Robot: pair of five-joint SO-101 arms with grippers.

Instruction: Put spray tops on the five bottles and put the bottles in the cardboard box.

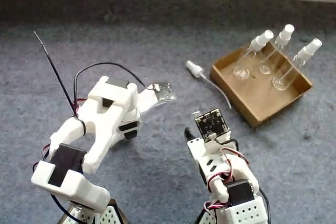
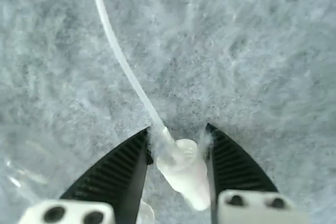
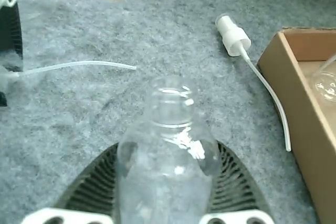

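Cardboard box (image 1: 265, 103): 2 o'clock on the table (image 1: 157, 35). Three capped bottles (image 1: 275, 51) stand inside, along its far side.
Loose spray top (image 1: 194, 68): on the table, just at the box's 9 o'clock.
Left gripper (image 2: 178, 132), 8 o'clock: held spray top (image 2: 181, 169) between its fingers.
Right gripper (image 3: 168, 148), 5 o'clock: uncapped bottle (image 3: 168, 182) between its fingers.

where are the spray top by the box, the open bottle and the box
spray top (image 1: 193, 68): high view, its head
bottle (image 3: 168, 150): right wrist view, its body
box (image 1: 261, 97): high view, its bare floor
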